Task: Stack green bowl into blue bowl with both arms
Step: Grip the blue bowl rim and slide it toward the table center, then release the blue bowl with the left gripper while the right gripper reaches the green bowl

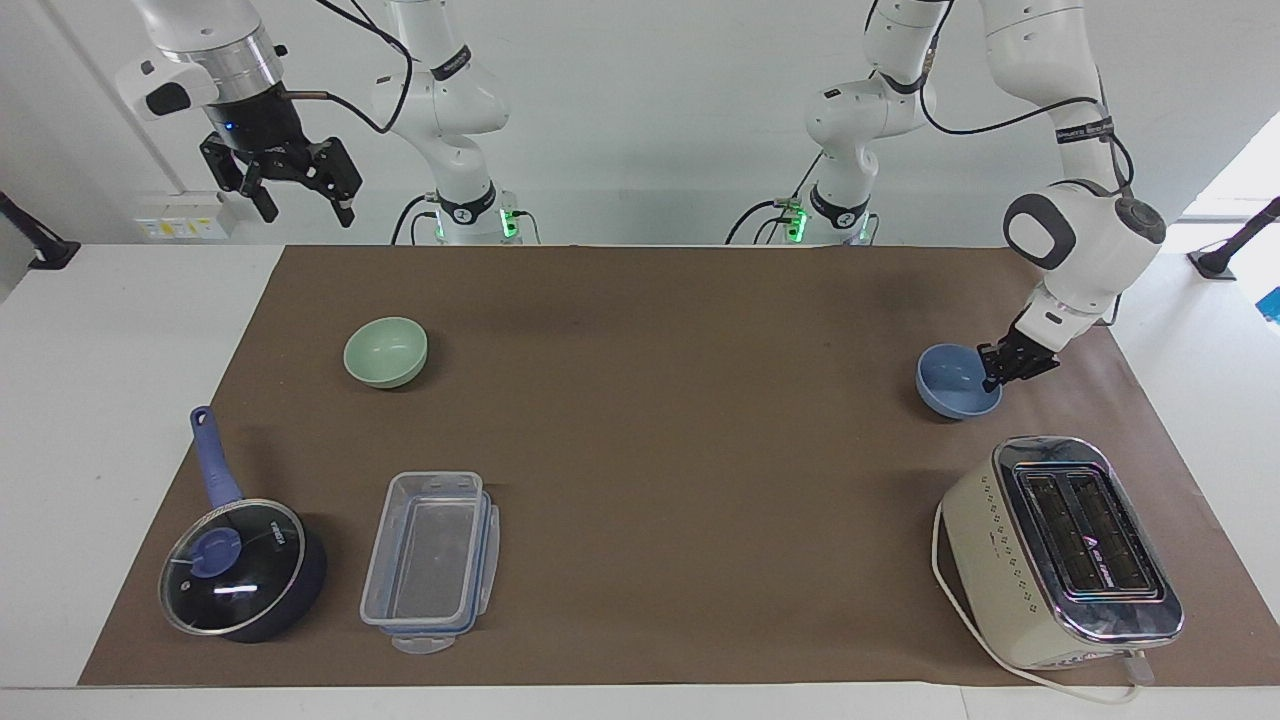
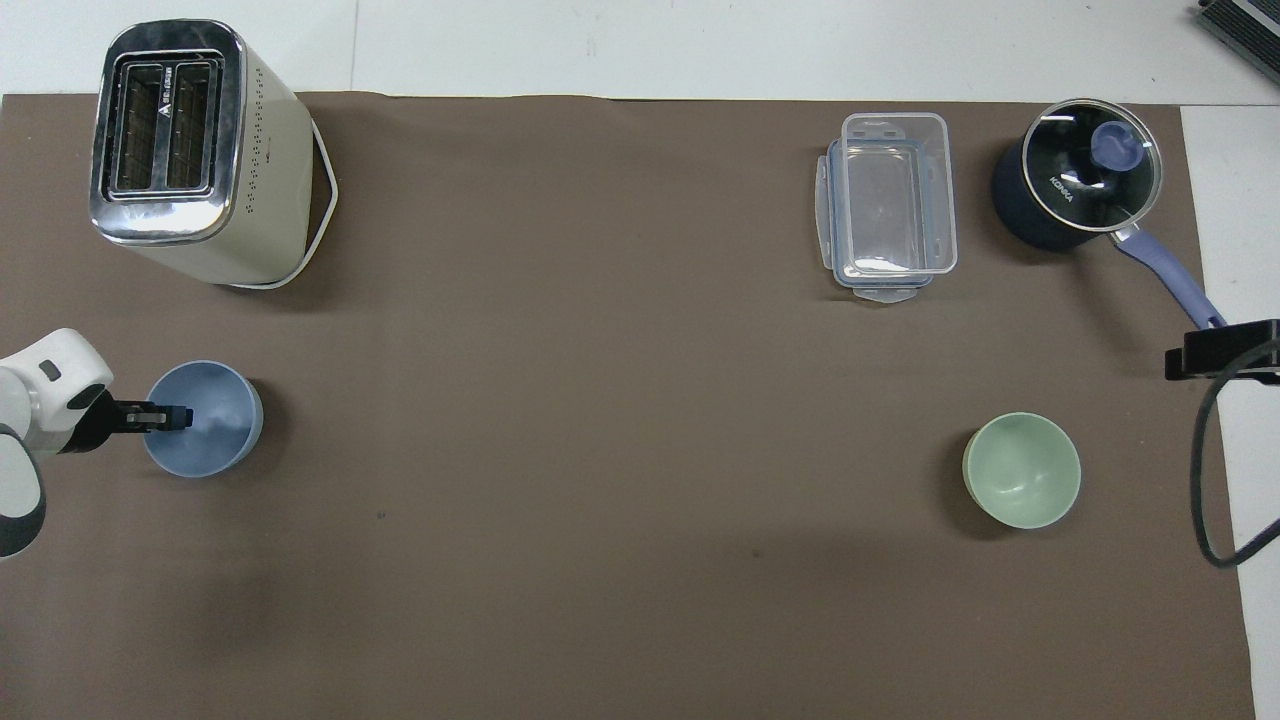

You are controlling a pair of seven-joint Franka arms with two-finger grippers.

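Note:
The blue bowl point(image 1: 957, 383) point(image 2: 205, 418) sits on the brown mat at the left arm's end of the table, nearer to the robots than the toaster. My left gripper point(image 1: 995, 373) point(image 2: 172, 416) is shut on the bowl's rim at the side toward the mat's edge, and the bowl tilts slightly. The green bowl point(image 1: 386, 351) point(image 2: 1021, 470) rests upright toward the right arm's end, untouched. My right gripper point(image 1: 298, 200) hangs open high over the mat's corner near its base, holding nothing; in the overhead view only a black part point(image 2: 1222, 350) of it shows.
A cream toaster point(image 1: 1063, 551) point(image 2: 190, 150) with its cord stands farther from the robots than the blue bowl. A clear plastic container point(image 1: 432, 560) point(image 2: 888, 205) and a dark lidded saucepan point(image 1: 243, 570) point(image 2: 1075, 190) lie farther out than the green bowl.

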